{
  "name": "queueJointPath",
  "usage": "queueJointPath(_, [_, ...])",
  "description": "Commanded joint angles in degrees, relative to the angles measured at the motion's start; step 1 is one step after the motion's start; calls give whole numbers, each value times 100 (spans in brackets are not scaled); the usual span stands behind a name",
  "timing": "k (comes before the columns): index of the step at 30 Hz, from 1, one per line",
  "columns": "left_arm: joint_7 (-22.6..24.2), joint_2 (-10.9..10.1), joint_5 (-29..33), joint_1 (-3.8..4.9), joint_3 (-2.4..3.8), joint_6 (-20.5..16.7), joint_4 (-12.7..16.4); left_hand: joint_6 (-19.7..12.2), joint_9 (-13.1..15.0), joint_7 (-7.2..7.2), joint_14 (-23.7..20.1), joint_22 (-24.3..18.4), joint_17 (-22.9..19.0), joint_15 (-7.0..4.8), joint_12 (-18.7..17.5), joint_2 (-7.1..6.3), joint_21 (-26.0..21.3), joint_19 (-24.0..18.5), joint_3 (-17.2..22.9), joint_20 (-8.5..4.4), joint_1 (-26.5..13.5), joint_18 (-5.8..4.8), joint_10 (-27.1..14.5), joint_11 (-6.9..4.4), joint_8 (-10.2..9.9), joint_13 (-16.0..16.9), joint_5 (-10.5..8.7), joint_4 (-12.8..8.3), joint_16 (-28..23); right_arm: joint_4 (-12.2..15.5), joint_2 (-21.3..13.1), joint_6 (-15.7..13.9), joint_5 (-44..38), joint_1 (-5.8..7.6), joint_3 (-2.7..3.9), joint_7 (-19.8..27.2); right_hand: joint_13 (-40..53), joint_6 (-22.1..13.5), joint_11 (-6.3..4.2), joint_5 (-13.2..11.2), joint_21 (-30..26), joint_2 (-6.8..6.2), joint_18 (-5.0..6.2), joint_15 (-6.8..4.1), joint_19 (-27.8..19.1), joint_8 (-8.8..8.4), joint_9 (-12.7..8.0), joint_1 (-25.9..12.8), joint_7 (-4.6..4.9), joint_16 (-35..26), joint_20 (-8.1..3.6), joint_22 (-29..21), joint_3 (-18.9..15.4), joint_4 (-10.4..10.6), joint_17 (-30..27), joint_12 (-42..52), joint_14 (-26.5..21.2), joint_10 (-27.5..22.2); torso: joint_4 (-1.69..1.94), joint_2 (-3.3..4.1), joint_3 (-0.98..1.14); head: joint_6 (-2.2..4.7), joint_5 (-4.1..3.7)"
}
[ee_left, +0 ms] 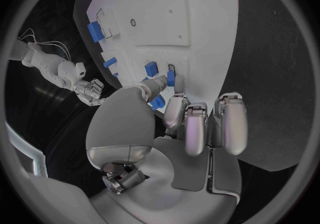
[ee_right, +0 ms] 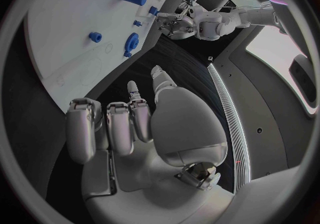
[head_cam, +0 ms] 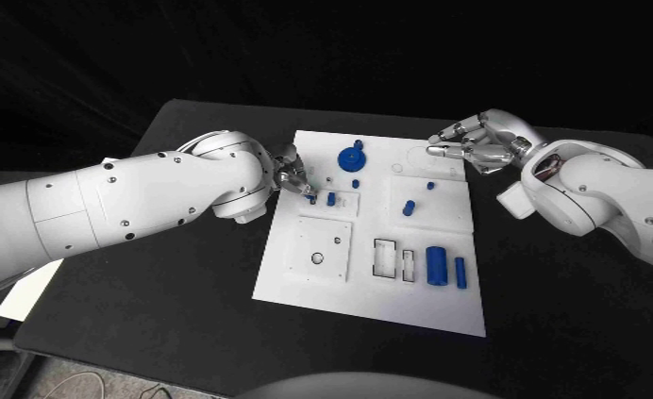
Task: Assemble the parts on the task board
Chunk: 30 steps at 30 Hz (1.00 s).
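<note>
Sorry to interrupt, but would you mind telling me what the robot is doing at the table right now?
It is assembling small blue parts on the white task board. The left hand is at the board's left edge, its fingertips at a small blue piece there; whether it grips it is unclear. The right hand hovers by the far right corner, holding nothing. A blue cylinder and a blue round part lie on the board.

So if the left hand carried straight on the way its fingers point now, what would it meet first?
Probably the small blue block standing on the white task board: the left hand has its fingertips right at it, though contact cannot be told. A second small blue block stands just beyond.
</note>
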Motion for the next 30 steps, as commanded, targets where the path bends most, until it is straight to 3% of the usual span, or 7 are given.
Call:
queueJointPath(1, [-32,20,-51,-3,0,208,7,29,6,-77,592,684,1509,-27,21,37,33,334,610,-31,-19,10,32,-2,30,9,19,-575,17,4,7,73,1,-4,1,40,838,-40,-9,-1,-34,54,73,-44,-50,25,9,-18,0,-20,9,-5,-41,9,675,-37,406,-30,-1,1,-1,-3,0])
queueJointPath(15, [-134,31,-52,-3,0,520,-8,30,9,-80,592,686,1509,-28,15,30,34,334,612,-32,-25,10,28,-3,36,-1,17,-577,17,7,4,78,1,-4,1,40,838,-40,-9,-1,-34,54,73,-44,-50,25,9,-18,0,-20,9,-5,-41,9,675,-37,406,-30,0,-3,-4,-22,-3])
queueJointPath(30, [-156,94,-44,-3,0,594,-75,50,21,-101,592,684,1509,-36,16,-5,31,332,588,-38,-112,10,33,-14,76,0,2,-541,17,12,-1,81,1,-4,1,45,838,-40,-9,-1,-34,54,73,-44,-50,25,9,-18,0,-20,9,-5,-41,9,675,-37,406,-30,3,3,-5,-42,-5])
